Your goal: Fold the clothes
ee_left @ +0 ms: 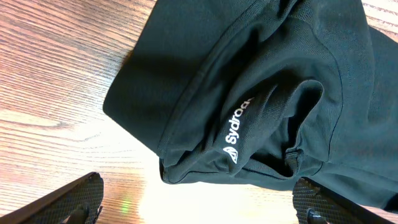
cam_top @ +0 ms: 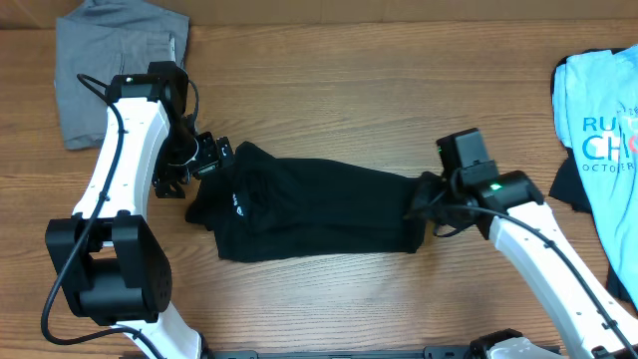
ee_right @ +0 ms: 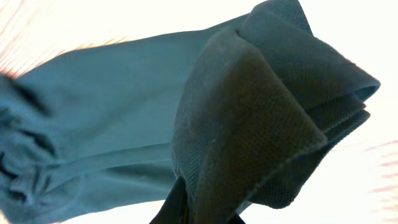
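Note:
The large black garment (cam_top: 319, 204) of the clothes lies in a long, rumpled band across the middle of the table. Its white logo (ee_left: 239, 134) shows in the left wrist view. My left gripper (cam_top: 207, 158) hovers at the garment's upper left end, open. Its two fingers (ee_left: 68, 202) stand wide apart over bare wood just off the fabric's edge, and the left gripper (ee_left: 196, 210) holds nothing. My right gripper (cam_top: 424, 199) is shut on the garment's right end. A bunched fold of black fabric (ee_right: 261, 124) rises out of the right gripper (ee_right: 208, 211).
A grey garment (cam_top: 115, 70) lies folded at the back left corner. A light blue printed T-shirt (cam_top: 603, 130) lies at the right edge, over something dark (cam_top: 568, 184). Bare wood table (cam_top: 329, 90) shows behind and in front of the black garment.

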